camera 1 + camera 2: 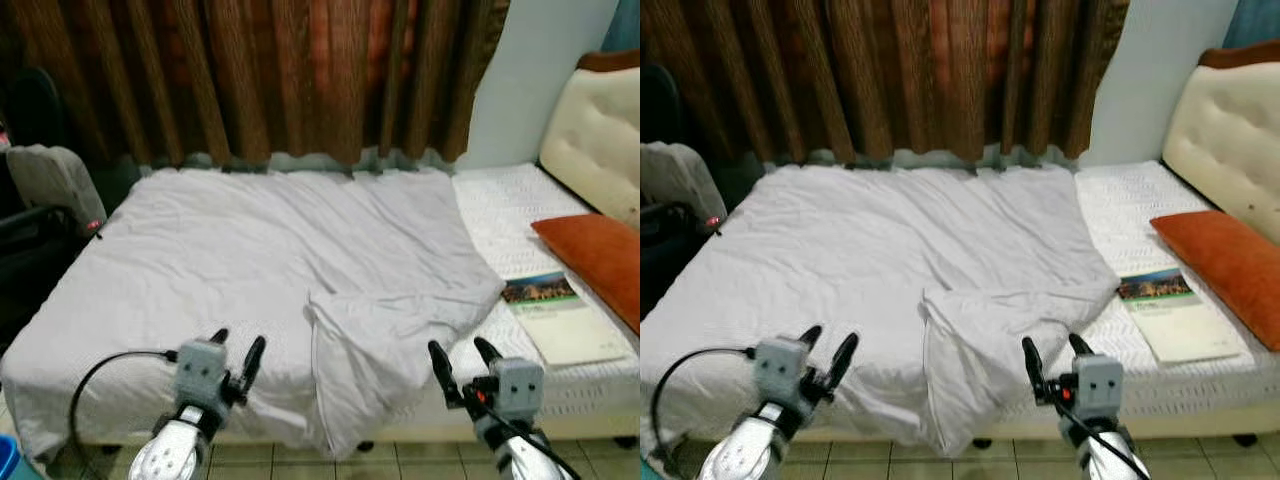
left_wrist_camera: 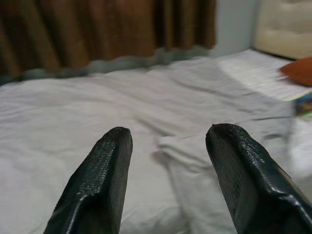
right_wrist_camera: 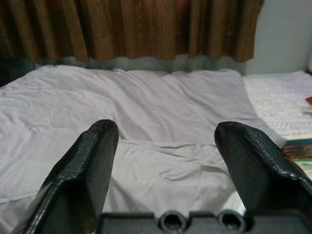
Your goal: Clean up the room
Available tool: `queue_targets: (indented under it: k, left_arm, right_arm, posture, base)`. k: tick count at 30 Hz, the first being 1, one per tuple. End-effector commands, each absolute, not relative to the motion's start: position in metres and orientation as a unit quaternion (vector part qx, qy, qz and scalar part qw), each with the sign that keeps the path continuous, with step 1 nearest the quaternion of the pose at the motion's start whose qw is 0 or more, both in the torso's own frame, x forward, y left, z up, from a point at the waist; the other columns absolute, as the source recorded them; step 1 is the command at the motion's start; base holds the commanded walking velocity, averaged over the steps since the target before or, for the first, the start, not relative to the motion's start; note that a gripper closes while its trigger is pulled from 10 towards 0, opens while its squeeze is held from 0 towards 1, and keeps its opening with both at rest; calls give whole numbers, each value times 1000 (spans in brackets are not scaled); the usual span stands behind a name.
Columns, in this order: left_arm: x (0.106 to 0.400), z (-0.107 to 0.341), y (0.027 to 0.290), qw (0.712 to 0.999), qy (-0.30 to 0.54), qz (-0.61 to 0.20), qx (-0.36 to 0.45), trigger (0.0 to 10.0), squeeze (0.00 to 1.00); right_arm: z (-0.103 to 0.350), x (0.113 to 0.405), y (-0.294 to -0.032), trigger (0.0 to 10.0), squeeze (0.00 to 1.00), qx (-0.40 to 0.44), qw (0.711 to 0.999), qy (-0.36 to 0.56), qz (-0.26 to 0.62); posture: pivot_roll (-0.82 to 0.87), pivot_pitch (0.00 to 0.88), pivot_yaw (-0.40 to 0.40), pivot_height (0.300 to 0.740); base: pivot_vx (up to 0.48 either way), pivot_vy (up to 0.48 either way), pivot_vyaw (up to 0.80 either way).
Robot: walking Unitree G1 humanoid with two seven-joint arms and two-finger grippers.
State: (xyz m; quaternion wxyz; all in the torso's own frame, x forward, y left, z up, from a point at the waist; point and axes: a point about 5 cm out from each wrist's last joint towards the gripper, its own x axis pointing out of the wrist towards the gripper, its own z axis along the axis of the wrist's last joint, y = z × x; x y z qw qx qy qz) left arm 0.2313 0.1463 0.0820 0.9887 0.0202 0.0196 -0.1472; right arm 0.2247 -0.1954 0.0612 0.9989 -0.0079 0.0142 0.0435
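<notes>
You are facing a bed (image 1: 560, 395) draped in a pale grey blanket (image 1: 270, 260), its near corner folded back at lower centre. Your left gripper (image 1: 236, 355) and right gripper (image 1: 458, 362) hover at the bottom edge, fingers spread, holding nothing. What looks like a booklet (image 1: 560, 315) lies beside an orange pillow (image 1: 600, 255) at right.

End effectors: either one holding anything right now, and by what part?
Nothing held. Left end effector and right end effector are both open, hovering near the bed's front edge above the rumpled blanket.
</notes>
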Motion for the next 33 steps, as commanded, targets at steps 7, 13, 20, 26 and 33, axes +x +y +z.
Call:
queue_targets:
  k: [7, 13, 20, 26, 33]
  left_arm:
    - [251, 75, 141, 989, 49, -142, -9, 10000, 0]
    - [255, 72, 137, 989, 57, -132, -20, 10000, 0]
    - [261, 72, 137, 991, 57, -115, -25, 10000, 0]
    - [267, 74, 137, 991, 58, -117, -18, 10000, 0]
    - [274, 70, 144, 994, 72, -84, -26, 10000, 0]
  right_arm:
    - [69, 241, -193, 10000, 0, -40, 997, 17, 61]
    - [69, 247, -193, 10000, 0, -49, 996, 23, 65]
    - [69, 254, -188, 10000, 0, -45, 995, 25, 80]
    - [66, 256, -188, 10000, 0, -43, 995, 32, 79]
    - [64, 253, -187, 10000, 0, -43, 995, 39, 86]
  posture:
    - [-14, 0, 26, 740]
    - [-17, 0, 30, 740]
    - [-12, 0, 27, 740]
    - [-7, 0, 22, 740]
    - [-21, 0, 22, 740]
  base:
    - [472, 0, -338]
    - [472, 0, -131]
    - [472, 0, 159]
    - [472, 0, 383]
    - [472, 0, 0]
